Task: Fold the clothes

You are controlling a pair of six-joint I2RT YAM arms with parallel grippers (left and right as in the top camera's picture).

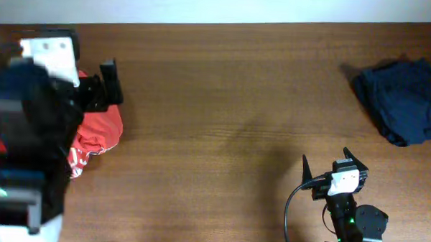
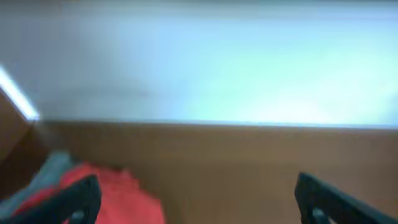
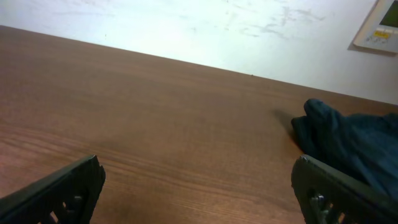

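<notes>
A crumpled red garment (image 1: 100, 128) lies at the table's left side, partly under my left arm. It also shows blurred in the left wrist view (image 2: 118, 193), by the left finger. My left gripper (image 1: 115, 81) (image 2: 199, 208) is open and empty high above the red garment's far edge. A dark blue garment (image 1: 406, 102) lies bunched at the far right, and shows in the right wrist view (image 3: 354, 140). My right gripper (image 1: 329, 164) (image 3: 199, 199) is open and empty near the front edge, well short of the blue garment.
The brown wooden table (image 1: 230, 100) stretches between the two garments. A white wall (image 3: 205, 25) runs behind its far edge, with a white panel (image 3: 379, 28) mounted at the right. The left arm's body (image 1: 28, 129) covers the table's left edge.
</notes>
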